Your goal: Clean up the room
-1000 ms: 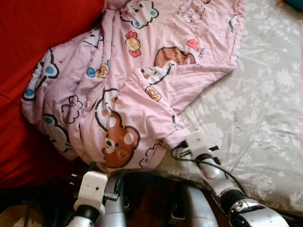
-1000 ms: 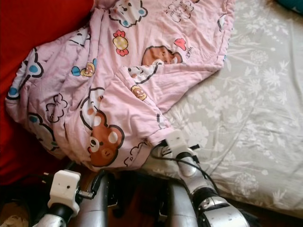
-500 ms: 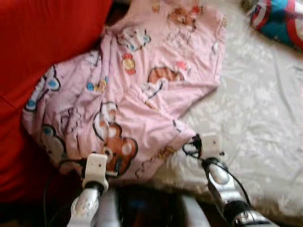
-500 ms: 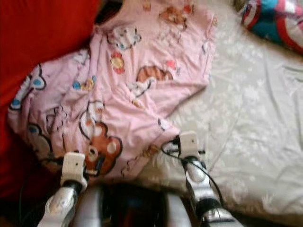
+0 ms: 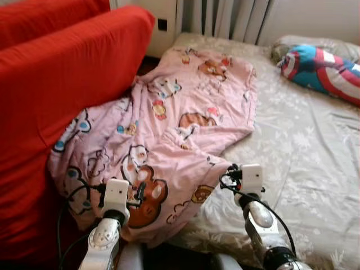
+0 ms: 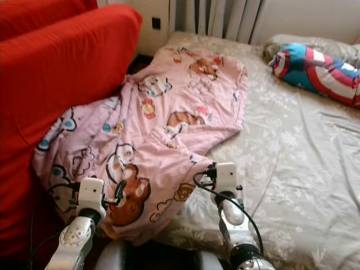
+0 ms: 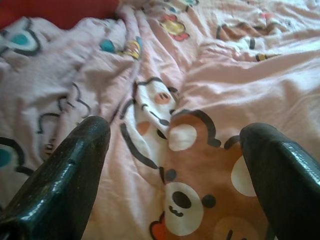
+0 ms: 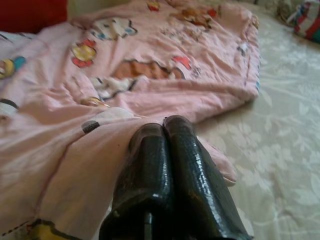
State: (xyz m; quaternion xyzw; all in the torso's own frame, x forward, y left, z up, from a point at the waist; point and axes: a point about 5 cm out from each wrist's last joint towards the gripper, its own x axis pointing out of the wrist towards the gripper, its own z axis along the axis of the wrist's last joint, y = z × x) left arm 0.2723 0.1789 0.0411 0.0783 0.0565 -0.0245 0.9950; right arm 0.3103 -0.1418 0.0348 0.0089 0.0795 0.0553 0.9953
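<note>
A pink blanket (image 5: 185, 112) printed with cartoon bears lies crumpled across the left side of the bed (image 5: 304, 146) and against a red sofa (image 5: 62, 84). My left gripper (image 7: 175, 135) hovers open just above the blanket's near part, its fingers (image 7: 75, 165) wide apart over a brown bear print. My right gripper (image 8: 167, 125) is shut, its two fingers pressed together and holding the blanket's near edge up above the sheet. I can see cloth between its fingers. Both arms reach forward from the bottom of the eye views.
The bed has a grey floral sheet. A blue, red and white shield-print pillow (image 5: 323, 64) lies at its far right. The red sofa stands close along the bed's left side. Curtains (image 5: 225, 17) and a wall outlet (image 5: 162, 25) are at the back.
The camera has tilted up, bringing the sofa top, pillow and back wall into view. My left arm has come up and forward over the blanket. The right gripper has risen with the blanket's edge.
</note>
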